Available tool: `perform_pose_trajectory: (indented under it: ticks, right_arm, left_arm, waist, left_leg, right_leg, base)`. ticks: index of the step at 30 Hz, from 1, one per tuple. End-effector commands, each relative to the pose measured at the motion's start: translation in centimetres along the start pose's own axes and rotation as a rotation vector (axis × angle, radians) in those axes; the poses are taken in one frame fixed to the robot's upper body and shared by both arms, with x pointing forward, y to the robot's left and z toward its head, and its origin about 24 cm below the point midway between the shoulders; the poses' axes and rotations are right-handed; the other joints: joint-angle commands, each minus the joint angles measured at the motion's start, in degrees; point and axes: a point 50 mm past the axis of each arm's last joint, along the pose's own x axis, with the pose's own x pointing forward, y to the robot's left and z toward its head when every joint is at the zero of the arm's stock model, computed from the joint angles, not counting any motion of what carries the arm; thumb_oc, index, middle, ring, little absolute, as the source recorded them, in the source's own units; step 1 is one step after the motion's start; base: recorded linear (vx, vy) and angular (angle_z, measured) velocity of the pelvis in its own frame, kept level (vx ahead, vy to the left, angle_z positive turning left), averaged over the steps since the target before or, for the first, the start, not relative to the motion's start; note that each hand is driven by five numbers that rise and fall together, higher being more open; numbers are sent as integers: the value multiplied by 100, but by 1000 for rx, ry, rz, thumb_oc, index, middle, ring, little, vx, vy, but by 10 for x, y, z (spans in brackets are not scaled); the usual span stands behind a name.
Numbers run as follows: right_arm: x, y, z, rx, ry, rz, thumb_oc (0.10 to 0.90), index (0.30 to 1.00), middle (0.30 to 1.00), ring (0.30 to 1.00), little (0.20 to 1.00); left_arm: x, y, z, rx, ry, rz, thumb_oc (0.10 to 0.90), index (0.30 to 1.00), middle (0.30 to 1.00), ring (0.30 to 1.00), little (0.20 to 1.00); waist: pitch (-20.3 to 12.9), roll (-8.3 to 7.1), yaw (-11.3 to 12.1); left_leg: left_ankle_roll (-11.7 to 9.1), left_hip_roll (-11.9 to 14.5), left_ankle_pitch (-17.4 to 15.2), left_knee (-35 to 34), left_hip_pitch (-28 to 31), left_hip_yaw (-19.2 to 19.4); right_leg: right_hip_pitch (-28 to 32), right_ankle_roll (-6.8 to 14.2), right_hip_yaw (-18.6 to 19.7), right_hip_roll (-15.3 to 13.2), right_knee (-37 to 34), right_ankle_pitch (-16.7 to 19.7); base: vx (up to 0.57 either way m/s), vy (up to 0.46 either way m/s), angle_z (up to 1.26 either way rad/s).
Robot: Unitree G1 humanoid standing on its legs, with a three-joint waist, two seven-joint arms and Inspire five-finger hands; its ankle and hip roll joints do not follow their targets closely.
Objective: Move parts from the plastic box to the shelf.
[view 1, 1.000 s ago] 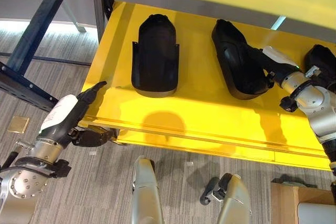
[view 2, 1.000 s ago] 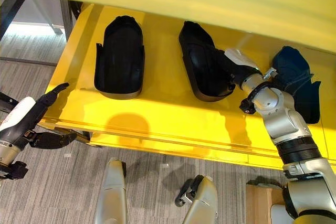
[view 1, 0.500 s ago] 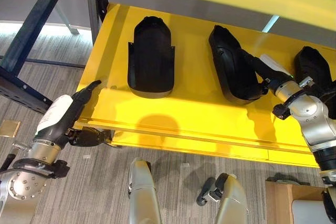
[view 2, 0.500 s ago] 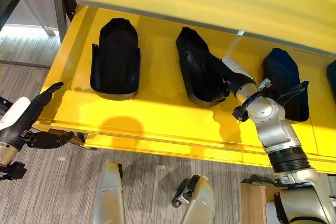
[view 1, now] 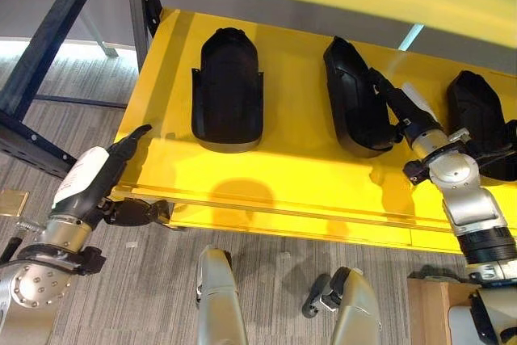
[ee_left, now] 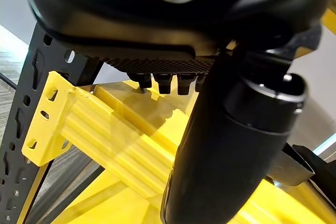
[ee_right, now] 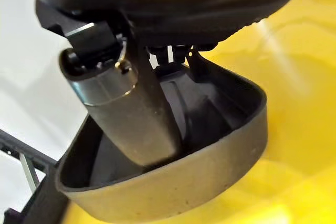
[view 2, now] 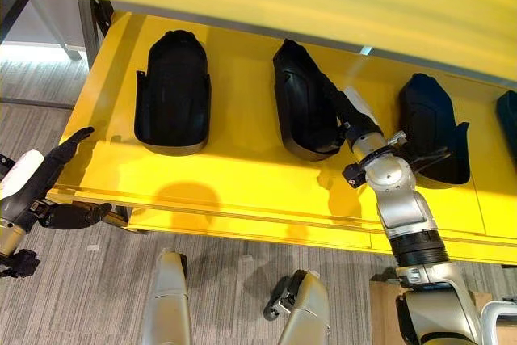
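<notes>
Where the yellow shelf (view 1: 266, 175) spans the room on its dark frame (view 1: 48, 54), black moulded parts sit in a row: left part (view 1: 228, 90), middle part (view 1: 355, 98), right part (view 1: 477, 115). Right hand (view 2: 343, 115) is on the middle part, thumb inside its open end, fingers over the rim, spread open. Left hand (view 1: 121, 175) at the shelf's front-left corner, fingers straight along the edge, holding nothing.

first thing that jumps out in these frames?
The bright yellow shelf carrying a row of black molded parts. The right hand is open at the rim of the middle part, thumb inside its hollow. The left hand rests straight-fingered at the shelf's front left corner.
</notes>
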Motion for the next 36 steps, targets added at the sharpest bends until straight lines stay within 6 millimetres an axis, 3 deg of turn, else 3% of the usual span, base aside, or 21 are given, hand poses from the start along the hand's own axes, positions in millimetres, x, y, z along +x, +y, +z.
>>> perform_pose_trajectory:
  ticks: [1, 13, 25, 36]
  right_arm:
    - [8, -22, 12, 89, -50, -118, 900, 1000, 1000, 1000, 1000]
    - [7, -18, 23, 126, -93, -98, 900, 1000, 1000, 1000, 1000]
    - [-19, -2, 10, 191, -89, -13, 900, 1000, 1000, 1000, 1000]
    - [-16, -10, 20, 209, -132, -43, 900, 1000, 1000, 1000, 1000]
  left_arm:
    - [-6, 10, -19, 26, 118, 64, 900, 1000, 1000, 1000, 1000]
    - [-7, 12, -21, 37, 130, 85, 900, 1000, 1000, 1000, 1000]
    - [-9, 11, -25, 38, 160, 91, 900, 1000, 1000, 1000, 1000]
    - [-8, 10, -25, 42, 161, 93, 900, 1000, 1000, 1000, 1000]
  waist:
    - [-160, 31, -41]
    - [-154, -20, -87]
    - [-198, -101, -187]
    - [-233, -113, -174]
  left_leg:
    - [614, -222, 29, 47, -350, 27]
    - [623, -202, 28, 52, -376, 36]
    - [612, -166, 12, 66, -399, 42]
    - [601, -157, 30, 66, -417, 37]
  right_leg:
    - [136, -17, 408, 393, -57, -489]
    - [119, -23, 417, 402, -73, -461]
    - [110, -26, 426, 444, -108, -460]
    - [65, -23, 441, 452, -105, -444]
  base:
    - [-5, 2, -5]
    - [-1, 1, -1]
    - [0, 0, 0]
    - [0, 0, 0]
